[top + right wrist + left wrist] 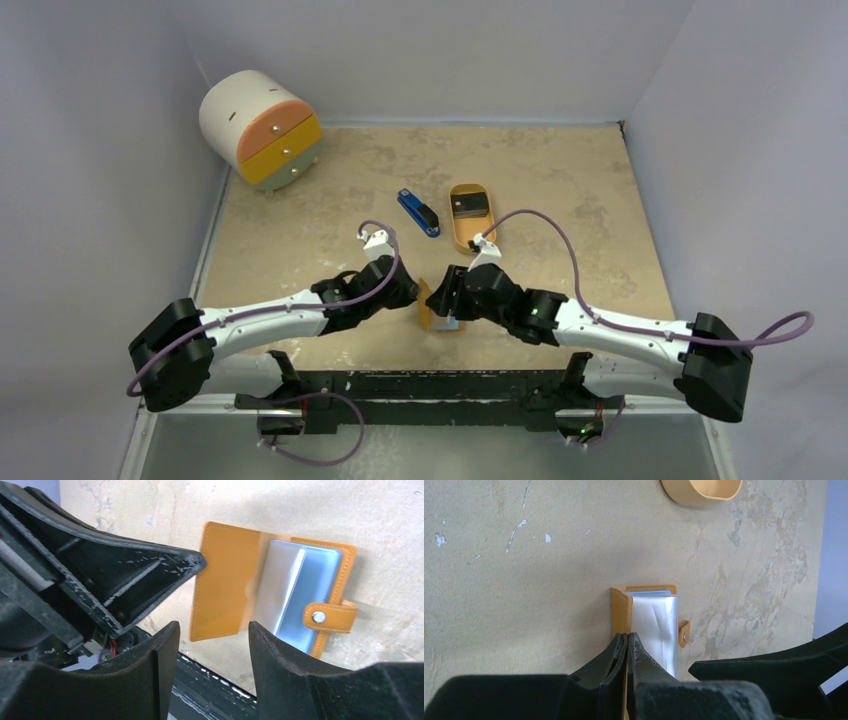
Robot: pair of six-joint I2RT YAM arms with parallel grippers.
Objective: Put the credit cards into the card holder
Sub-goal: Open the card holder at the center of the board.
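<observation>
The orange card holder (436,308) lies open on the table near the front edge, between my two grippers. My left gripper (626,636) is shut on its orange cover flap (621,612) and holds the flap up. Clear plastic sleeves (654,622) and the snap tab (684,633) show beside it. In the right wrist view the open holder (225,580) lies just past my right gripper (212,627), which is open, empty and hovers over its near edge. A dark card (470,207) lies in the oval orange tray (459,236), away from both grippers.
A blue-and-black stapler-like bar (418,212) lies left of the oval tray. A round white drawer unit (262,128) with orange and yellow drawers stands at the back left. Grey walls enclose the table on three sides.
</observation>
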